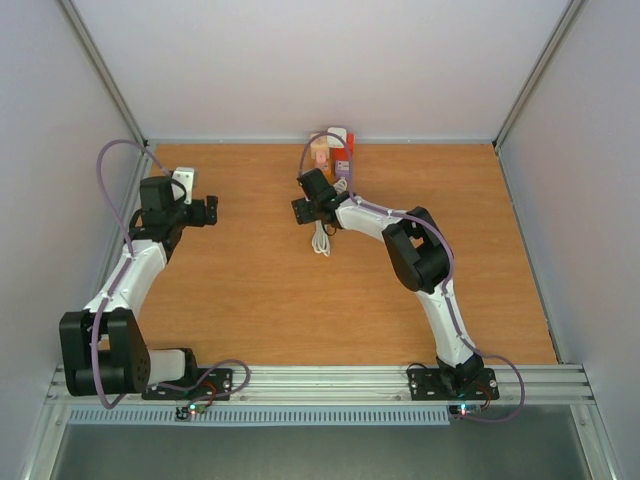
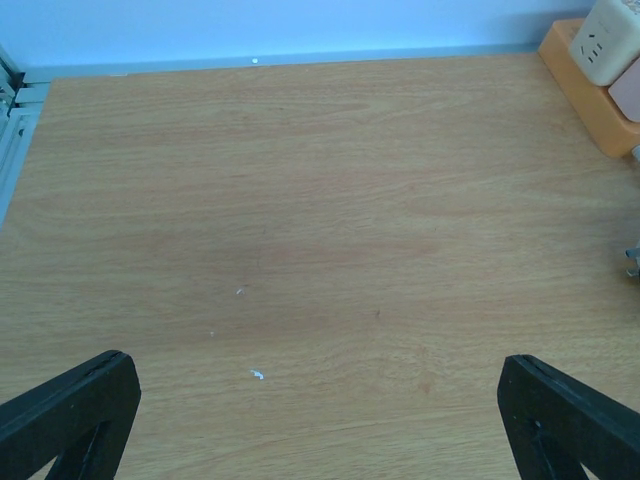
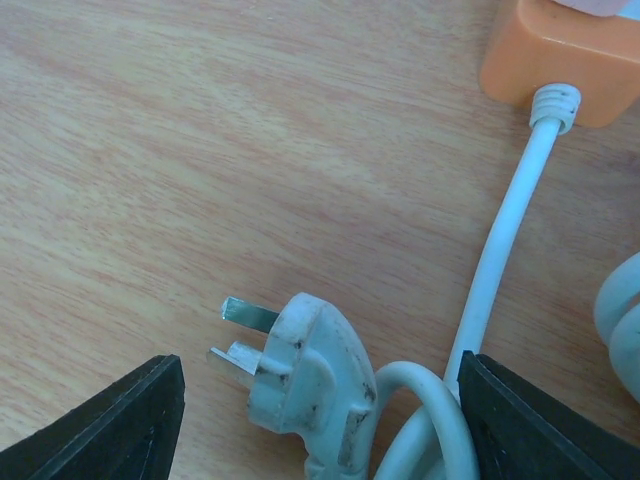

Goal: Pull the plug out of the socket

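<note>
Though the white flat-pin plastic plug [image 3: 300,365] is found lying loose, pins bare, by the far edge's middle beside the orange plastic socket strip [image 3: 560,45], removal is judged still outstanding. Right gripper [image 3: 320,385] is spread wide astride it, gripping nothing; left gripper [image 2: 315,375] is spread wide, empty.

A: Table [image 3: 180,150]?
B: Smooth, matt wood grain.
A: Plug [image 3: 310,375]?
B: Scuffed, dirty white plastic with dull metal prongs [image 3: 250,316]. Beside the plug, smooth white cable [image 3: 500,250]. Beyond it, satin orange plastic socket [image 3: 560,60].
</note>
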You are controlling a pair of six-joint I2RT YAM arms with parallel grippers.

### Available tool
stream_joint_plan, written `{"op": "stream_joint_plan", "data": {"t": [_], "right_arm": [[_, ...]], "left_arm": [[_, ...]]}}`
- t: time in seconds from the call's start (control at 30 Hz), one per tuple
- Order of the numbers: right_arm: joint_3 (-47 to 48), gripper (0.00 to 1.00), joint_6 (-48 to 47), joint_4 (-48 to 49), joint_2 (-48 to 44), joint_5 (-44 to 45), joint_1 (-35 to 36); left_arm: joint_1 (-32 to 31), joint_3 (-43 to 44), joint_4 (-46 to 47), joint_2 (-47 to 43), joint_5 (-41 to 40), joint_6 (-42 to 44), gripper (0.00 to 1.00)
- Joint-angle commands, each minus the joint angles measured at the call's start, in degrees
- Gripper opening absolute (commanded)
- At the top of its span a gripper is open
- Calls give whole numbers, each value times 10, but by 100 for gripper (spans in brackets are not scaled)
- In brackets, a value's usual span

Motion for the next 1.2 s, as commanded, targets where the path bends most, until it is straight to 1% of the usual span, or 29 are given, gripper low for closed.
{"op": "stream_joint_plan", "data": {"t": [0.0,0.23,0.57,0.87,1.03,1.17], "right_arm": [[-29,75,-13,-44,-6,-45,1],[-92,72,-45,-39,-51,-102,2],[-233,70,-125,-25,-151,-172,2],[-373,69,-183,-23,-267,-179,2],[-406,68,-198,-48,-311,-179,-1],[-395,69,-188,-68,-341,-201,-15]], "left_arm": [[-3,-6,40,-5,-13,-6,100],[-3,-5,39,-2,-16,-6,100],[-3,-3,37,-1,-18,-5,100],[-3,-1,35,1,-16,-2,100],[-3,3,28,0,-10,-3,100],[-3,6,24,-3,0,-4,100]]}}
